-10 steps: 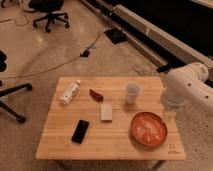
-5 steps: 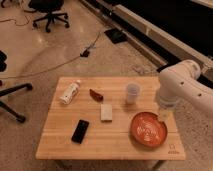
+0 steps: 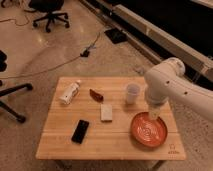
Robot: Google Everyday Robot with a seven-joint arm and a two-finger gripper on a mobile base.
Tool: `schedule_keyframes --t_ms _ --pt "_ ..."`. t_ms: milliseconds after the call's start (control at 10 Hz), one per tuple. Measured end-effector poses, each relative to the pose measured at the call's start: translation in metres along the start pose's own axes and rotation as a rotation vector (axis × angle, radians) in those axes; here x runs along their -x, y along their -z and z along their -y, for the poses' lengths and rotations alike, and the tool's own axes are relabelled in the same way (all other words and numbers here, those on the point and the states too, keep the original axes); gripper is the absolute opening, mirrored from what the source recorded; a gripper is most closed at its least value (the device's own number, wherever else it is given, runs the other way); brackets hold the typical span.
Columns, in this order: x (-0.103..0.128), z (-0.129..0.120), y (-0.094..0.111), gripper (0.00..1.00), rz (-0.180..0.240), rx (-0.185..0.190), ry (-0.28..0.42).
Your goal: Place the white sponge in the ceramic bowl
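Observation:
The white sponge (image 3: 106,112) lies flat near the middle of the wooden table (image 3: 57,146). The ceramic bowl (image 3: 146,136), orange-red with pale swirls inside, sits at the table's front right. My white arm reaches in from the right and bends downward. Its gripper (image 3: 154,114) hangs over the bowl's far rim, open and holding nothing. The sponge is well to the left of the gripper, about a bowl's width away.
A translucent cup (image 3: 132,93) stands just behind the bowl, close to my arm. Also on the table are a white bottle (image 3: 70,92) on its side, a small red object (image 3: 96,94) and a black phone (image 3: 80,131). Office chairs (image 3: 47,12) and cables are on the floor behind.
My arm has swung left from beyond the table's right edge, and its gripper now hangs over the bowl's far rim. The objects on the table have not moved.

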Motion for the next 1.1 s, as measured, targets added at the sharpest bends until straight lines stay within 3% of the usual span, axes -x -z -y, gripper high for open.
schedule_keyframes --t_ms 300,700,1100 --pt "0.031 0.001 0.002 0.65 -0.008 0.010 0.053" --pt "0.049 0.012 0.002 0.65 -0.017 0.015 0.116" --pt "0.048 0.000 -0.006 0.65 -0.036 0.037 0.129"
